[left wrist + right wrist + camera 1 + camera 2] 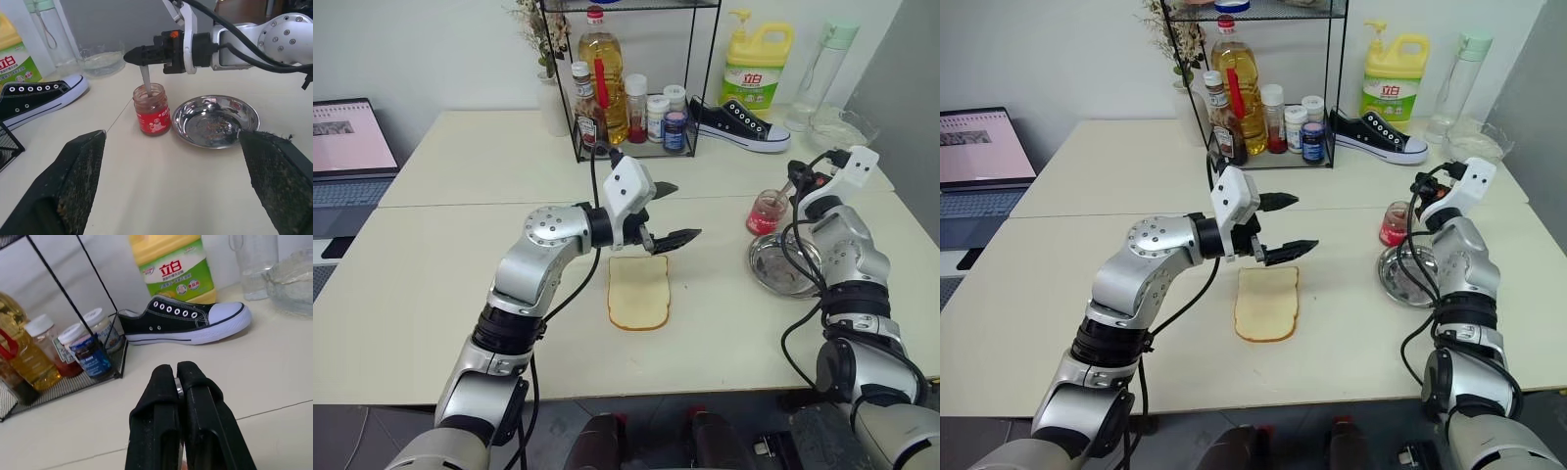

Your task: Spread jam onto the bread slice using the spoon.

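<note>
Right gripper [142,55], clamped on the spoon [146,81], holds it upright, bowl down inside the jam jar [152,109] directly beneath.

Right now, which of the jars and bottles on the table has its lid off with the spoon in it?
The small red-labelled jam jar beside the metal dish; the right gripper holds the spoon in it. The rack's containers are capped.

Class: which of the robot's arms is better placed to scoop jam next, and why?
Right. The right gripper is shut on the spoon, which dips into the jam jar. The left gripper hangs open above the bread slice.
</note>
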`<state>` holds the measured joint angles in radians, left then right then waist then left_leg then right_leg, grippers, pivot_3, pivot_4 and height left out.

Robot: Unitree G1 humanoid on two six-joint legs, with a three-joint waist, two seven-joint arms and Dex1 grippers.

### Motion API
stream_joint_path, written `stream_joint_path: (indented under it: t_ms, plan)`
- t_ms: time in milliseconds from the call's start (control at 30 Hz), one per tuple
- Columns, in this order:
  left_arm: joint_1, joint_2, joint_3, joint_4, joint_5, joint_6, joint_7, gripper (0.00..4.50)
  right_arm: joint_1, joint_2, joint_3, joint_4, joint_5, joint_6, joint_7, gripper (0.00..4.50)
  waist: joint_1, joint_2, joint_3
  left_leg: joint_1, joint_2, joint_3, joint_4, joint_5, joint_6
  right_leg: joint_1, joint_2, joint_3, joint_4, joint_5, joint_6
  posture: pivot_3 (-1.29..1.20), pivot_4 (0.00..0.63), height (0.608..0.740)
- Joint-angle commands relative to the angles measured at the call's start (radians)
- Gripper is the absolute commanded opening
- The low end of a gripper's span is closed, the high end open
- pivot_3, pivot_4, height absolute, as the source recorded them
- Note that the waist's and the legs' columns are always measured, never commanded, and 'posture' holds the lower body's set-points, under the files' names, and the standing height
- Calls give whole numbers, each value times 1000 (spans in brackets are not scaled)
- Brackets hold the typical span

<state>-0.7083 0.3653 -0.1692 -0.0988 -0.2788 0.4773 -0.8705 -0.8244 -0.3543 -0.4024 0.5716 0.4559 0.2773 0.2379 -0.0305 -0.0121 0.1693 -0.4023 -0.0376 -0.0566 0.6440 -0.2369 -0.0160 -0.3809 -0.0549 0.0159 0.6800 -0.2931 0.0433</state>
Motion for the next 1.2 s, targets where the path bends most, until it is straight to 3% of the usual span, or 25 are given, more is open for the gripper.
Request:
stream_joint_path:
  t_ms: [33, 467, 733, 967, 1200]
  plan:
    - [-28, -6, 8, 4, -12, -29, -8, 4500, -20, -10, -41, -89, 40, 18, -37, 30, 0, 0, 0, 0, 0, 0, 0, 0, 0, 0, 0, 0, 0, 0, 0, 0, 150, 740]
    - [-47, -22, 4, 47, -10, -59, -30, 4500, -9, -16, -165, -194, 144, 103, -166, 30, 0, 0, 0, 0, 0, 0, 0, 0, 0, 0, 0, 0, 0, 0, 0, 0, 150, 740]
    - [-67, -23, 6, 81, -9, -81, -51, 4500, -50, 19, -273, -219, 298, 146, -279, 30, 0, 0, 0, 0, 0, 1, 0, 0, 0, 0, 0, 0, 0, 0, 0, 0, 150, 740]
    - [-9, 50, 57, 31, -54, -44, -93, 4500, -54, 52, -206, -371, 362, 241, -306, 30, -5, 0, 0, 0, 0, 1, -1, 0, 0, -1, 0, 0, 0, 0, 0, 0, 150, 740]
    - [328, 258, 189, -252, -167, 91, -112, 4500, -7, 99, 6, -653, 415, 422, -257, 30, -24, 2, 0, -4, 6, 3, -4, 0, 0, -8, 1, 2, 1, 0, -1, 0, 150, 740]
